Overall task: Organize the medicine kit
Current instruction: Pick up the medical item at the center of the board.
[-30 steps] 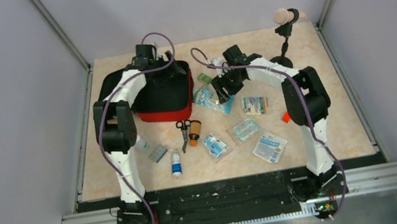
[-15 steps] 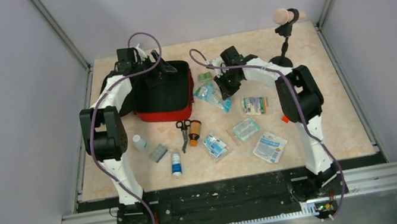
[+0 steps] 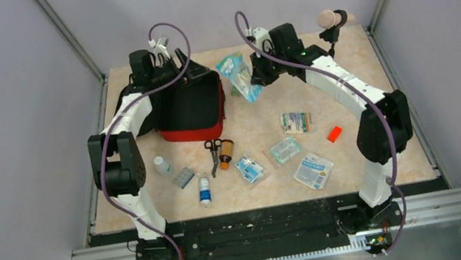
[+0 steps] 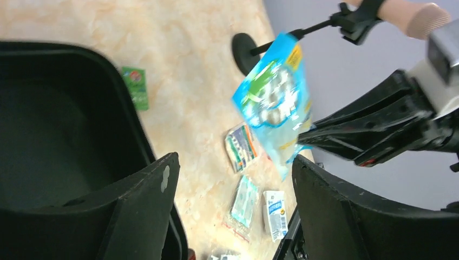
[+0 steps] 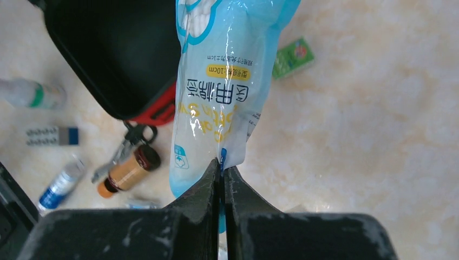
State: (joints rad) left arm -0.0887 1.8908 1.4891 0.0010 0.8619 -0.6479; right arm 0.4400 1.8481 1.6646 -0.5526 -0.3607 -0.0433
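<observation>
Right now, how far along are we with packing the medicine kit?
Early. The medicine kit lies unzipped; the part of its black inside that shows is empty. The right claw is shut on a blue packet, held up beside the kit; the left claw is open over its rim. Loose on the table: scissors, amber bottle, sachets.

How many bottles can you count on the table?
3. A white bottle furthest left, a blue-labelled bottle nearest the front edge, and an amber bottle beside the scissors. Others may be hidden inside the medicine kit.
</observation>
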